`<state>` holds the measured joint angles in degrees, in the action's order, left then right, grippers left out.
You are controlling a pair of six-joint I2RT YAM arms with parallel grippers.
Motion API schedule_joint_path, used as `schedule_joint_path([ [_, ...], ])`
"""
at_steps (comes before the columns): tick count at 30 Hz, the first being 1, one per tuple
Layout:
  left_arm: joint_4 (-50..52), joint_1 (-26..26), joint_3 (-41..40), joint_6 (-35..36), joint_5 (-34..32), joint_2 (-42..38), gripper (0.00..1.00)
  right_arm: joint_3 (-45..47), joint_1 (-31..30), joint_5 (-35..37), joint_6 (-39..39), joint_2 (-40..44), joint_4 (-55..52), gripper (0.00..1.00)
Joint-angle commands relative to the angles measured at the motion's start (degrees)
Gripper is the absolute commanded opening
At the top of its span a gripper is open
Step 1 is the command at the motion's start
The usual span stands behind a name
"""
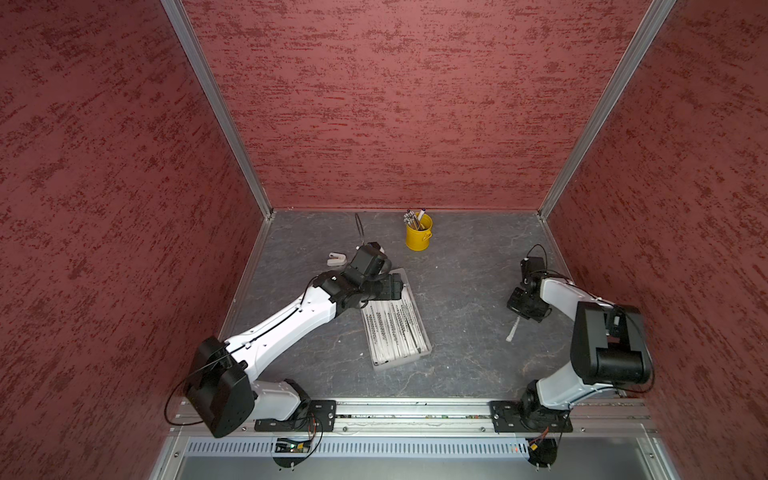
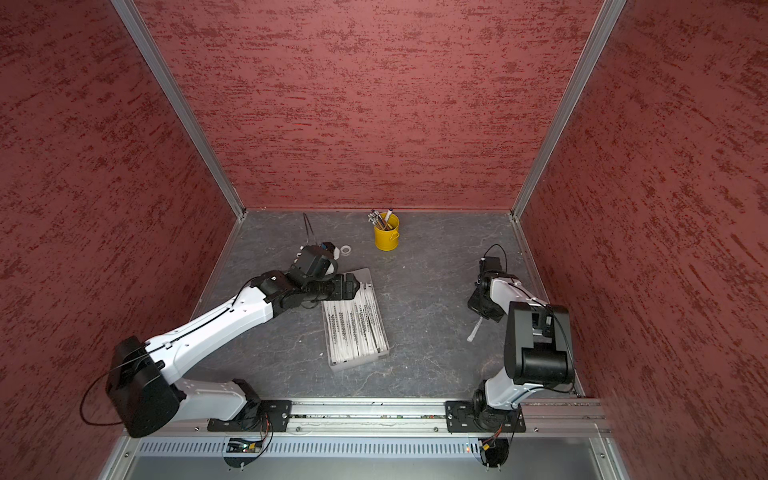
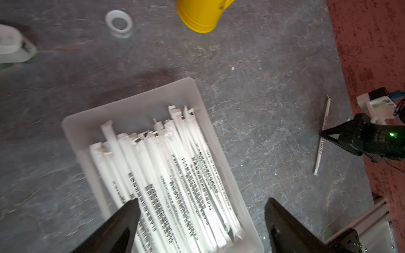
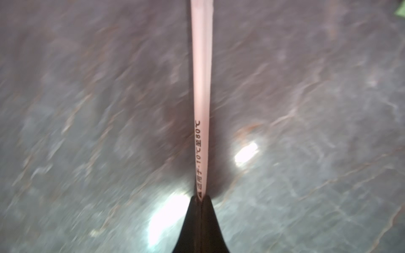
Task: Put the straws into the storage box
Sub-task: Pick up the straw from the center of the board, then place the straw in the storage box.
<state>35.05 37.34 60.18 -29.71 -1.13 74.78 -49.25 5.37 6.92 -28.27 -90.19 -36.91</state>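
The storage box [image 1: 402, 361] is seen near the middle of the grey table [image 1: 465, 266], set at a slant. Most of the straws [image 1: 395, 328] are laid inside it, along its length. Bare table is seen all around the box's edges. A wide bare strip is seen between the box and one lone straw [image 1: 512, 331], which is found close to the red right wall. A yellow bucket [image 1: 419, 237] is set well back by the far wall. A white tape ring [image 3: 119, 23] is placed past the box's far end.

The left arm is stretched out long and low. The left gripper [image 3: 201, 200] is held over the far end of the box, jaws wide apart, with nothing held. The right arm is folded up high and bent down. The right gripper [image 4: 201, 197] is pinched tight on the lone straw, partway along it. Whether that straw is lifted cannot be told.
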Motion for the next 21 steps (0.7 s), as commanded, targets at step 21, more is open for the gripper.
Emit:
schedule_joint_path([
  [21,6.78,-9.97,-13.63,-5.9,-3.66,-16.2,0.91,-32.02,-55.79,-1.99,-7.95,-7.58,-7.7,0.0],
])
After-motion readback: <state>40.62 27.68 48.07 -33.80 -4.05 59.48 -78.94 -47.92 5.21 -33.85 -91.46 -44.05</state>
